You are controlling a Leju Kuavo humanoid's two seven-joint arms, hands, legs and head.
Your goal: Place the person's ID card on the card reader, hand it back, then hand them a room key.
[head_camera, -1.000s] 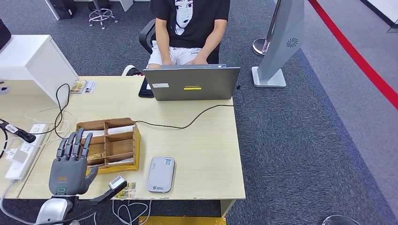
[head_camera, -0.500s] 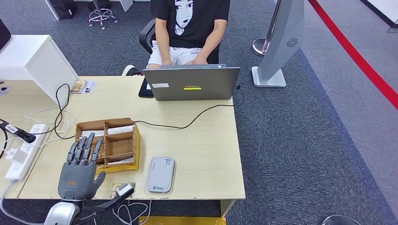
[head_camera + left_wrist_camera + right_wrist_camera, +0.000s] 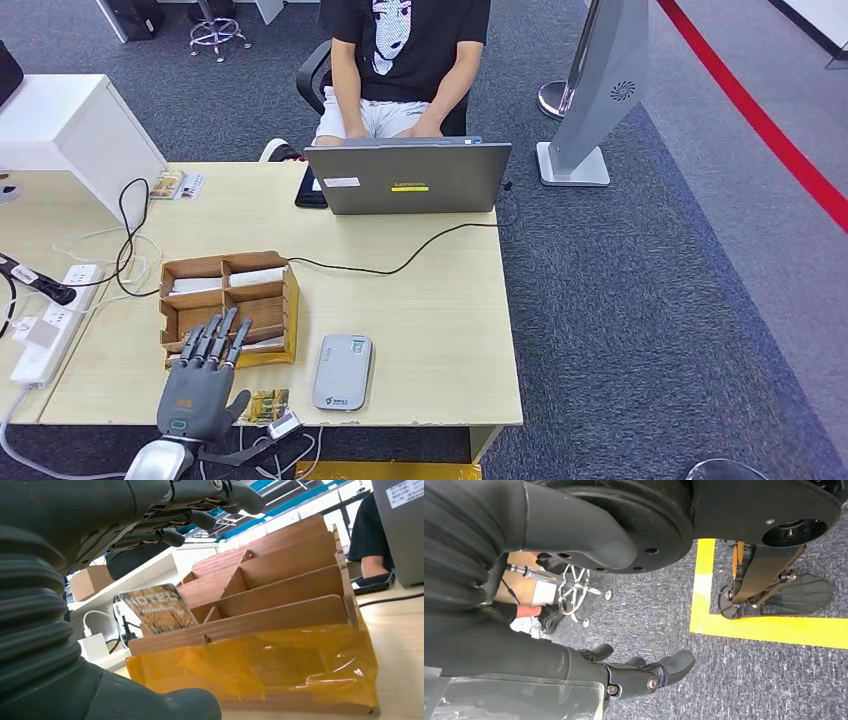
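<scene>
Hovering at the near edge of the bench (image 3: pixel 420 300), the left hand (image 3: pixel 200 392) has its fingers (image 3: pixel 215 338) spread and straight, holding nothing, their tips over the front wall of the wooden card organizer (image 3: pixel 230 305). In the left wrist view the fingers (image 3: pixel 200 517) stretch above the divided compartments, and a hotel room key card (image 3: pixel 157 609) with a tree picture leans tilted in the front compartment, just below them. Yellow tape (image 3: pixel 260 665) wraps the organizer's base. Another small card (image 3: pixel 268 404) lies flat on the bench right beside the thumb, at the very edge. The grey card reader (image 3: pixel 342 371) sits just beyond that, on the thumb side, with bare benchtop past it to the far corner. Ahead of the fingers, beyond the organizer, a black cable (image 3: pixel 400 262) crosses the bench toward the laptop (image 3: pixel 408 177), where a person (image 3: pixel 405 50) sits. A power strip (image 3: pixel 50 320) lies off the opposite side of the hand.

The right hand (image 3: pixel 624 672) hangs by the floor, fingers loosely apart and holding nothing.
</scene>
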